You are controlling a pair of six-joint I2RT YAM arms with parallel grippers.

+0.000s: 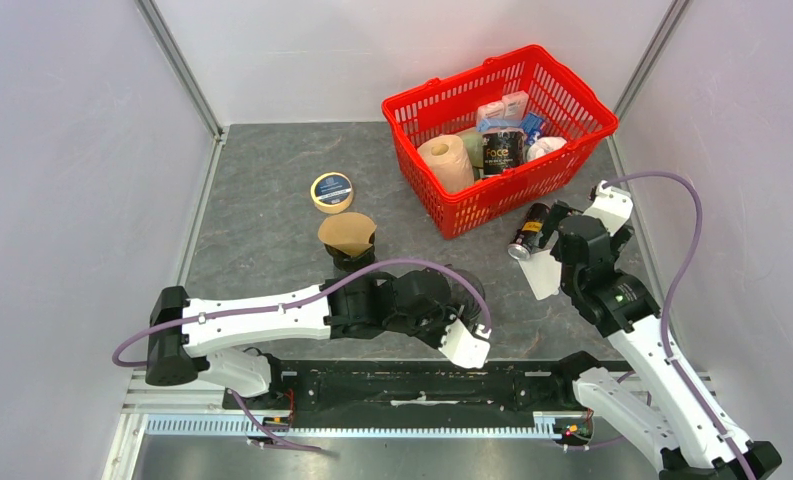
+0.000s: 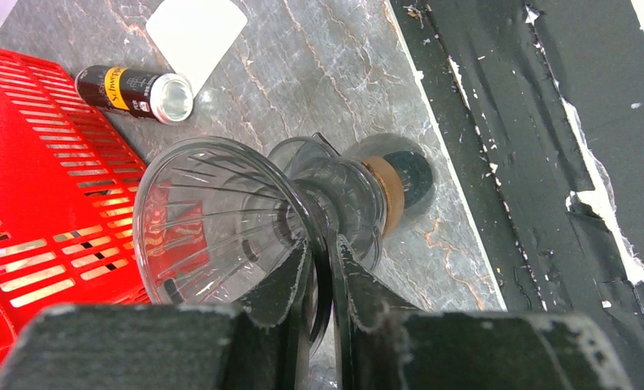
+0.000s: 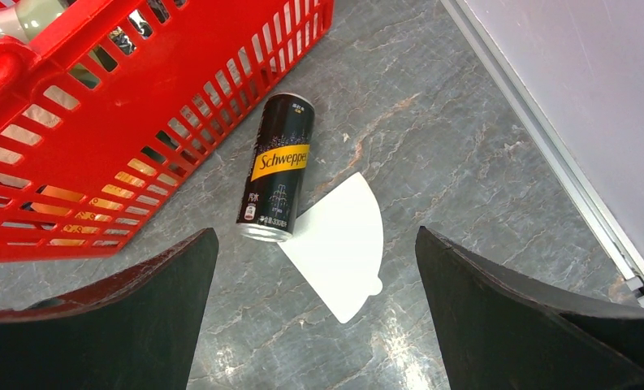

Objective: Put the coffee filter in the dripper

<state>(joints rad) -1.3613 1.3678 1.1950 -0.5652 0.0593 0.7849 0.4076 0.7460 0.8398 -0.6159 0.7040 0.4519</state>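
Grey table (image 1: 272, 200), red basket (image 1: 452, 215) back right. Left arm (image 1: 262, 315) lies low across the front. Left claw (image 2: 320, 268) has its fingers nearly together either side of the rim of the dripper (image 2: 213, 219); can't tell if they bite. Dripper upright, mouth facing up. Right arm (image 1: 662, 350) bent over, right claw (image 3: 317, 236) spread wide above the filter (image 3: 339, 244), which lies flat on the table, corner at the can (image 3: 278, 171) end.
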